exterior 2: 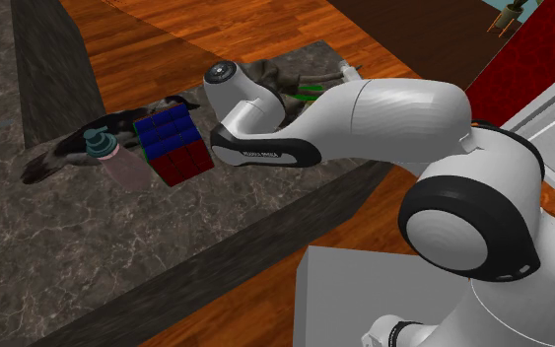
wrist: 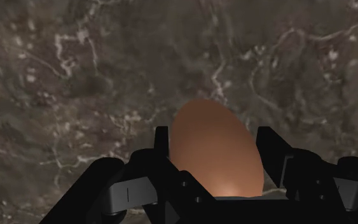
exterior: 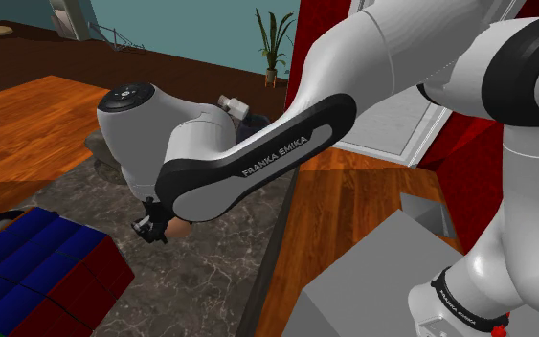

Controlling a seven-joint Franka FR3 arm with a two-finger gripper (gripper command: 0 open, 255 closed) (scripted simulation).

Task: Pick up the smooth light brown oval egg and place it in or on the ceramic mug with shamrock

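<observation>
Over the dark marbled counter (wrist: 75, 63), our gripper (wrist: 213, 135) pinches the brown egg (wrist: 217, 153) between both fingers (wrist: 162, 143); we judge the grasp done, with the carry to the mug left.

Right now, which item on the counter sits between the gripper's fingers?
The brown egg, clasped by the gripper; the coloured cube and the capped bottle stand apart from it.
</observation>
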